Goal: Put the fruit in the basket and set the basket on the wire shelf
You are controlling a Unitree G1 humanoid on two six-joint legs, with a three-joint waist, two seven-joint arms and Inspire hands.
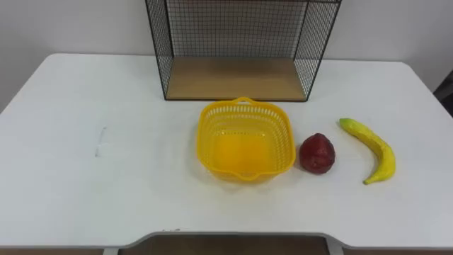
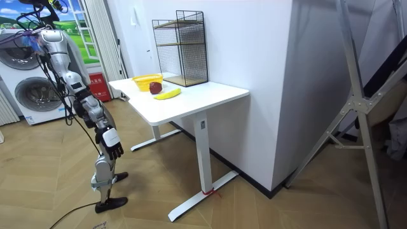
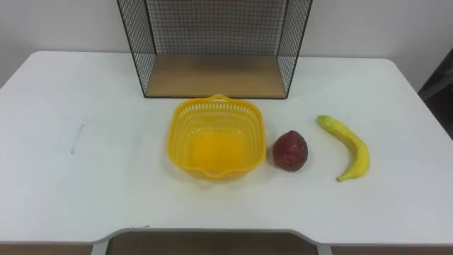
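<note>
"So where is the fruit?"

"On the white table (image 1: 85,191). The red fruit (image 1: 316,153) sits just right of the yellow basket (image 1: 244,142). The banana (image 1: 373,149) lies further right, apart from both."

"Is the basket ready?"

"I think so. It is empty and open side up, just in front of the wire shelf (image 1: 237,78), so lifting it in should be a short trip."

"And the robot?"

"It stands by the table. Its right hand (image 2: 113,144) hangs low, far from the fruit. The hand is open."
</note>
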